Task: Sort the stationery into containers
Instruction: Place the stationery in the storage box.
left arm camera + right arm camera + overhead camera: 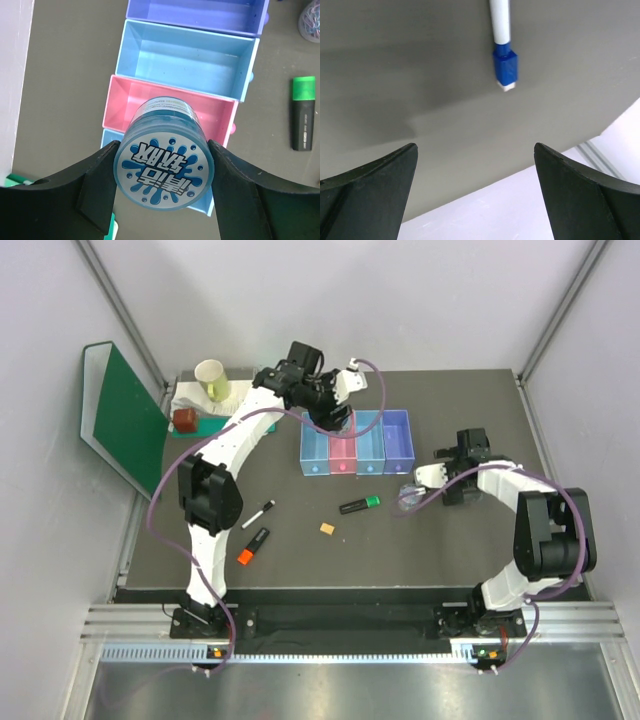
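My left gripper (164, 175) is shut on the round blue-patterned tin (165, 172) and holds it above the near end of the bin row, over the pink bin (172, 107) and the light blue bin (314, 452). The blue bin (187, 57) and the purple bin (195, 12) look empty. My right gripper (475, 150) is open and empty, low over the table by a white pen with a blue cap (502, 55). A green-capped highlighter (360, 504), a tan block (327, 528), an orange-capped highlighter (253, 545), a white pen (258, 514) and a clear tub (410, 495) lie on the table.
A yellow-green mug (211, 378) and a red-brown object (185, 420) sit on white papers at the back left. A green folder (125, 420) leans against the left wall. The table's right edge and the white wall (545, 210) are close to my right gripper.
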### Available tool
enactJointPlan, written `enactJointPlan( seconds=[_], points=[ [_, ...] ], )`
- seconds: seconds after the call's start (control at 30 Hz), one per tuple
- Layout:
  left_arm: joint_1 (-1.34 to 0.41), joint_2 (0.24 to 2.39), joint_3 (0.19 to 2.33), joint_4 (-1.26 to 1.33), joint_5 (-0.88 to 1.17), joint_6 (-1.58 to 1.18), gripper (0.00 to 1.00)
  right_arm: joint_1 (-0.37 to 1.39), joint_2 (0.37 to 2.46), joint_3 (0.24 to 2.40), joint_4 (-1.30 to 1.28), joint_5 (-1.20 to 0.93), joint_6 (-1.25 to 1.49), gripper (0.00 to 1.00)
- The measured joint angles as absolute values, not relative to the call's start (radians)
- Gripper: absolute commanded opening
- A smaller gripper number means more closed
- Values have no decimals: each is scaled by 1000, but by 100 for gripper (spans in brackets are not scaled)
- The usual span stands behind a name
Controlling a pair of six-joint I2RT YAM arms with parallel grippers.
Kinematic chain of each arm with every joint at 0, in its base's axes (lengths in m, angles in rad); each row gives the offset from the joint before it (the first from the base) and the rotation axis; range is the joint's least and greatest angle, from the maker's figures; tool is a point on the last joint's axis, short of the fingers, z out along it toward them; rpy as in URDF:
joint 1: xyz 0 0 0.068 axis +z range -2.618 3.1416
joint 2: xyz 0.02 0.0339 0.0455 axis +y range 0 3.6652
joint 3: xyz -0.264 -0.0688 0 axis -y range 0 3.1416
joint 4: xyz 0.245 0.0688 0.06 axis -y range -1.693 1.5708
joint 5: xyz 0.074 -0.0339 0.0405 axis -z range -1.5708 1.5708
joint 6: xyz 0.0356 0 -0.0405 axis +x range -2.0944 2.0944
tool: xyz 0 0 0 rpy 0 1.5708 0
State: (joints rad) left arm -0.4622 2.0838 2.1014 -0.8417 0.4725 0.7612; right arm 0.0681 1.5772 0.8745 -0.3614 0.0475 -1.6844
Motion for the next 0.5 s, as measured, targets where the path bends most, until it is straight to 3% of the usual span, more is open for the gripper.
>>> enactJointPlan(
  seconds=[0.5],
  points=[
    [-497,2159,2113,-781,419,809,3,68,1584,905,-344,23,-1691,100]
  ],
)
